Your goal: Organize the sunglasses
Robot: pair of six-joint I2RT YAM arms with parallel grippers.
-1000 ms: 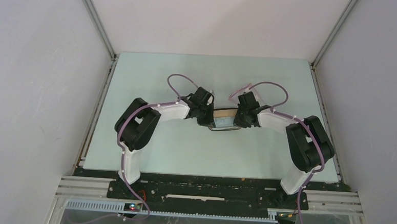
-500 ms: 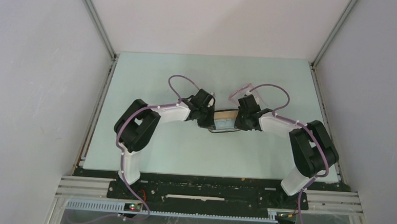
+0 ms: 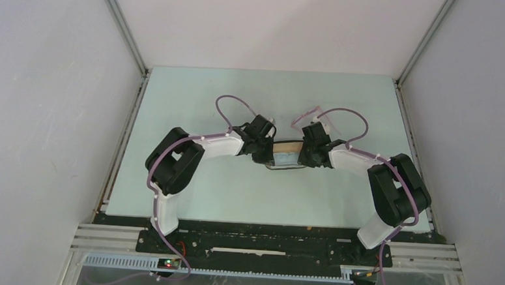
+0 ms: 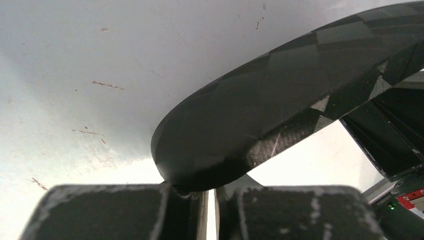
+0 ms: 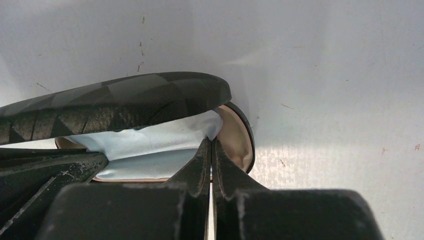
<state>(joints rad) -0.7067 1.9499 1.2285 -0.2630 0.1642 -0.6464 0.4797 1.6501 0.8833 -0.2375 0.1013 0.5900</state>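
Observation:
The sunglasses show behind my right gripper in the top view. The black checker-textured case (image 3: pixel 286 144) lies mid-table between both grippers. Its lid (image 5: pixel 115 102) hangs low over the tan-lined tray (image 5: pixel 235 135), which holds a light blue cloth (image 5: pixel 150 142). My right gripper (image 5: pixel 211 142) is shut, its tips touching the cloth's corner at the case's right end (image 3: pixel 303 159). My left gripper (image 4: pixel 211 192) sits at the case's left end (image 3: pixel 267 157). Only a hairline slit shows between its fingers, and the lid's rounded end (image 4: pixel 200 165) rests just above them, with nothing between them.
Scratched pale table (image 3: pixel 234 194) surrounds the case. White enclosure walls with metal rails (image 3: pixel 122 149) bound both sides. The arm bases (image 3: pixel 164 216) stand at the near edge, and purple cables (image 3: pixel 229 105) loop above the wrists.
The right arm's elbow has shifted slightly to the right and its wrist has edged towards the case. The left jaws are still all but shut. The case stays put.

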